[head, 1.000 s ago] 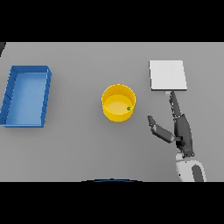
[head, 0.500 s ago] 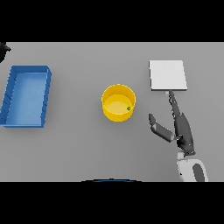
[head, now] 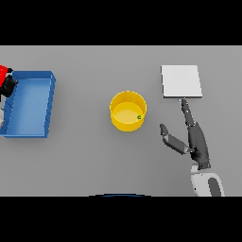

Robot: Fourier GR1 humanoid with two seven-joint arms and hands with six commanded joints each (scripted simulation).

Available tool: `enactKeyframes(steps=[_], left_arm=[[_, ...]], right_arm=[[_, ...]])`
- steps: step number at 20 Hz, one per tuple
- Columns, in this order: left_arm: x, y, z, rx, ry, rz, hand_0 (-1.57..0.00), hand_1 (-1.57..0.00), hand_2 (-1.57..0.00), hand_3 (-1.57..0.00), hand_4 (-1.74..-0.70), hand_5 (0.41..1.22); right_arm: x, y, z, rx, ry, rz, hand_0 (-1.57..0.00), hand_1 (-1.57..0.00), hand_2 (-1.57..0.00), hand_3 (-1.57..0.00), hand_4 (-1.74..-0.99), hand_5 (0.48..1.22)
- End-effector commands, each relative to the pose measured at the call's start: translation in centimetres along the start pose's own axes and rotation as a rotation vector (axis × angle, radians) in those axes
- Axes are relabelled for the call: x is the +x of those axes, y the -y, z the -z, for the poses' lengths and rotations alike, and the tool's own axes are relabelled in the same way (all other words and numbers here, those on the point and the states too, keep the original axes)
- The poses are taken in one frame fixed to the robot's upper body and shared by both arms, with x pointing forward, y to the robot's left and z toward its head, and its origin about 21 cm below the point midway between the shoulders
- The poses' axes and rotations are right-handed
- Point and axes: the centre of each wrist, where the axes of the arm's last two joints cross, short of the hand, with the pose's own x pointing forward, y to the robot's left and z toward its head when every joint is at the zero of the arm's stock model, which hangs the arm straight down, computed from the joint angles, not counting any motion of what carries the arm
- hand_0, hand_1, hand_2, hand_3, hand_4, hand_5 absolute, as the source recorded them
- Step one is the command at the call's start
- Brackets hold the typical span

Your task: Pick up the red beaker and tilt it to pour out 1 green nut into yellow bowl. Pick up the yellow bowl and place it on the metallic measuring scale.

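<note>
1. The yellow bowl (head: 127, 111) stands mid-table, a green nut (head: 139, 117) inside near its right wall.
2. The right hand (head: 193, 137) lies released to the bowl's right, fingers straight, thumb spread, fingertips near the scale (head: 181, 81).
3. At the left edge, the left hand (head: 8, 85) shows by the red beaker (head: 4, 72) and blue tray (head: 30, 103); its grasp cannot be told.

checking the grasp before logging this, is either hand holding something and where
The right hand is open and holds nothing. The left hand, at the left edge, is against the red beaker, but the hold itself cannot be told.
</note>
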Motion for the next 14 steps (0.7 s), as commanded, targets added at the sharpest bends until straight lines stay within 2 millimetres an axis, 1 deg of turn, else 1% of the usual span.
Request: enactKeyframes(steps=[1, 2, 3, 4, 5, 6, 7, 8, 9, 10, 11, 12, 13, 14], left_arm=[[0.0, 0.0, -0.1, -0.001, -0.005, 0.01, -1.57, -1.57, -1.57, -1.55, -1.74, 1.039], [-0.2, 0.1, -0.1, -0.005, -0.014, 0.031, -1.57, -1.57, -1.57, -1.55, -1.74, 0.967], [-0.4, 0.2, -0.3, -0.018, -0.01, 0.051, -1.57, -1.57, -1.57, -1.55, -1.67, 0.908], [-0.7, 0.1, -0.3, -0.052, -0.017, 0.078, -1.57, -1.57, -1.57, -1.5, -1.53, 0.865], [-0.9, -0.3, -0.5, -0.095, -0.007, 0.096, -1.56, -1.45, -1.43, -1.36, -1.37, 0.83], [-0.9, -0.5, -1.0, -0.154, -0.001, 0.103, -1.46, -1.18, -1.19, -1.13, -1.23, 0.803], [-0.8, -0.6, -1.3, -0.201, -0.012, 0.114, -1.17, -0.94, -0.96, -0.9, -1.12, 0.778], [-0.5, -1.3, -1.3, -0.238, -0.012, 0.133, -0.93, -0.76, -0.77, -0.72, -1.03, 0.758], [-0.3, -1.4, -1.4, -0.26, -0.011, 0.141, -0.75, -0.6, -0.61, -0.58, -0.97, 0.74], [-0.1, -1.3, -1.6, -0.284, -0.002, 0.151, -0.6, -0.48, -0.49, -0.46, -0.92, 0.723], [-0.1, -1.6, -1.3, -0.287, -0.003, 0.156, -0.48, -0.39, -0.39, -0.37, -0.88, 0.71], [-0.4, -1.8, -1.1, -0.303, -0.006, 0.149, -0.38, -0.31, -0.31, -0.3, -0.85, 0.698], [-0.5, -1.5, -1.2, -0.317, -0.008, 0.142, -0.3, -0.25, -0.25, -0.24, -0.83, 0.688], [-0.4, -1.5, -1.2, -0.32, -0.006, 0.136, -0.24, -0.2, -0.2, -0.19, -0.82, 0.684]], right_arm=[[0.1, -0.4, 0.0, -0.001, -0.009, 0.005, 0.0, 0.0, 0.0, 0.0, -1.203, 0.663], [0.2, -0.4, 0.0, -0.003, -0.005, 0.01, 0.0, 0.0, 0.0, 0.0, -1.205, 0.664], [-0.1, -0.2, -0.4, -0.002, 0.004, 0.002, 0.0, 0.0, 0.0, 0.0, -1.202, 0.667], [-0.1, -0.4, -0.3, -0.003, -0.008, 0.005, 0.0, 0.0, 0.0, 0.0, -1.197, 0.664], [0.0, -0.7, -0.4, 0.0, -0.009, 0.013, 0.0, 0.0, 0.0, 0.0, -1.192, 0.663], [-0.1, -0.4, -0.5, -0.008, -0.004, 0.018, 0.0, 0.0, 0.0, 0.0, -1.188, 0.663], [0.0, -0.3, -0.4, -0.011, 0.003, 0.009, 0.0, 0.0, 0.0, 0.0, -1.187, 0.664], [0.0, -0.3, -0.3, -0.012, -0.001, 0.009, 0.0, 0.0, 0.0, 0.0, -1.185, 0.665], [0.1, -0.4, -0.6, -0.008, 0.008, 0.003, 0.0, 0.0, 0.0, 0.0, -1.181, 0.665], [-0.2, -0.4, -0.9, -0.011, 0.0, -0.002, 0.0, 0.0, 0.0, 0.0, -1.182, 0.667], [-0.2, -0.6, -0.8, -0.012, -0.012, -0.003, 0.0, 0.0, 0.0, 0.0, -1.184, 0.667], [-0.1, -0.5, -0.4, -0.019, -0.01, 0.008, 0.0, 0.0, 0.0, 0.0, -1.187, 0.667], [-0.1, -0.2, -0.6, -0.015, 0.0, 0.008, 0.0, 0.0, 0.0, 0.0, -1.189, 0.666], [-0.3, -0.5, -0.9, -0.008, -0.002, -0.001, 0.0, 0.0, 0.0, 0.0, -1.187, 0.666]])
